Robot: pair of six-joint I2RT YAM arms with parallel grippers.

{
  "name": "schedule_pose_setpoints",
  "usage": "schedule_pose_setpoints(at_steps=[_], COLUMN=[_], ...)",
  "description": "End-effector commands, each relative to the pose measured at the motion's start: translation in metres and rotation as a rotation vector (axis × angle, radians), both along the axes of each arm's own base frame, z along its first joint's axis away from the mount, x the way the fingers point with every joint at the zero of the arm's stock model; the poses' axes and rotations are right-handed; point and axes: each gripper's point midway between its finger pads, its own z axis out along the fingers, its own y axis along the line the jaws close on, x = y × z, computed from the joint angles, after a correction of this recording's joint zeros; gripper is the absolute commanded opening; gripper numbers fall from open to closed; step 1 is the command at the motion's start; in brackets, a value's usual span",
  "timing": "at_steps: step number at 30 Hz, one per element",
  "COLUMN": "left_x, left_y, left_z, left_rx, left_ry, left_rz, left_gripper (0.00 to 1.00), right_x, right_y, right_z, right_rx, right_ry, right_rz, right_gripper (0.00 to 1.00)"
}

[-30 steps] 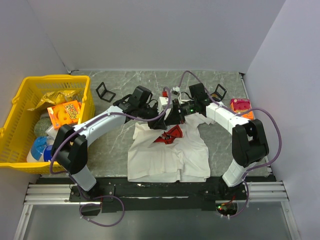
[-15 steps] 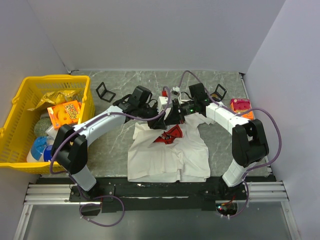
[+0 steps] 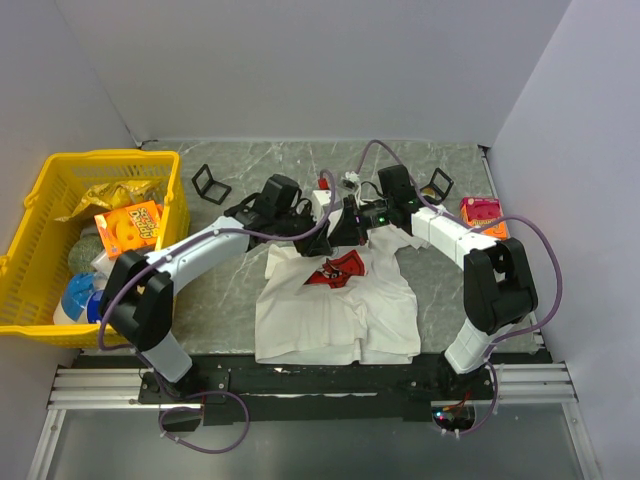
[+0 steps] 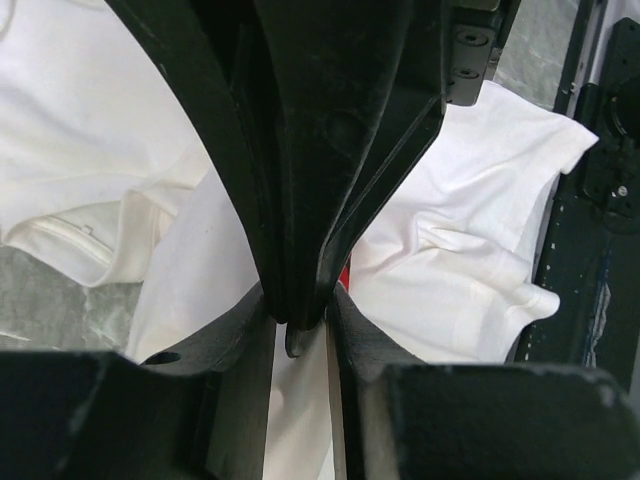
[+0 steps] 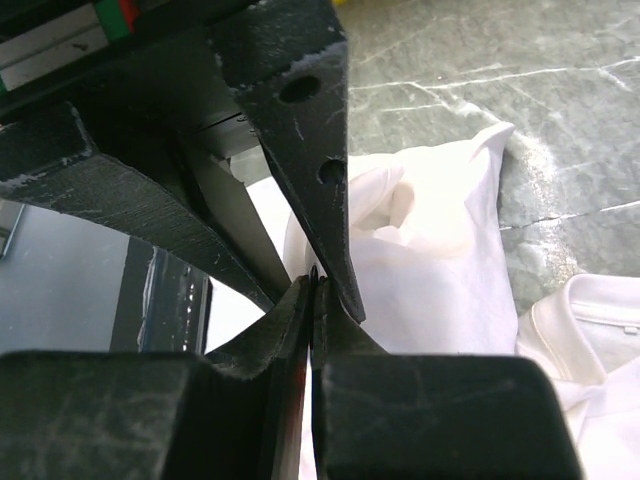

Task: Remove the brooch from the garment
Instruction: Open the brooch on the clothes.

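The garment, a white T-shirt with a red print, lies crumpled on the table's near middle; its folds also fill the left wrist view and the right wrist view. Both grippers meet tip to tip just above its collar end. My right gripper is shut on the brooch, a thin dark piece. In the left wrist view the brooch pokes out below the right fingertips. My left gripper is closed in from both sides around it.
A yellow basket full of packets stands at the left edge. Two black clips stand at the back, an orange packet lies at the right, and small red and white items sit behind the grippers. Walls enclose three sides.
My left gripper has edged right toward the right gripper and stayed about as open. The right arm has hardly moved.
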Motion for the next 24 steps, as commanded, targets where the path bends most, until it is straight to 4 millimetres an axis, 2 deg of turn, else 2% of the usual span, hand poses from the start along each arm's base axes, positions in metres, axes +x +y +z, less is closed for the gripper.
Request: schedule_pose_setpoints(at_steps=[1, 4, 7, 13, 19, 24], left_x=[0.019, 0.017, 0.015, 0.010, -0.004, -0.010], left_y=[0.004, 0.006, 0.006, 0.009, 0.012, 0.015], left_z=[0.028, 0.031, 0.034, 0.045, 0.053, 0.051], left_rx=[-0.036, -0.034, -0.039, -0.064, -0.091, -0.092], left_ry=[-0.149, -0.162, -0.174, -0.180, -0.177, -0.172], left_rz=[0.086, 0.067, 0.049, 0.005, -0.076, -0.105], left_gripper=[0.26, 0.35, 0.39, 0.43, 0.46, 0.48], right_x=[-0.010, -0.011, -0.013, -0.014, -0.014, -0.014], right_y=[0.005, 0.006, 0.005, 0.004, 0.004, 0.004], right_z=[0.023, 0.025, 0.027, 0.028, 0.028, 0.028], right_rx=[0.045, 0.054, 0.055, 0.055, 0.055, 0.055], right_ry=[-0.011, -0.006, -0.005, -0.007, -0.006, -0.002], right_rz=[0.033, 0.045, 0.052, 0.059, 0.063, 0.063], right_gripper=[0.00, 0.00, 0.00, 0.00, 0.00, 0.00])
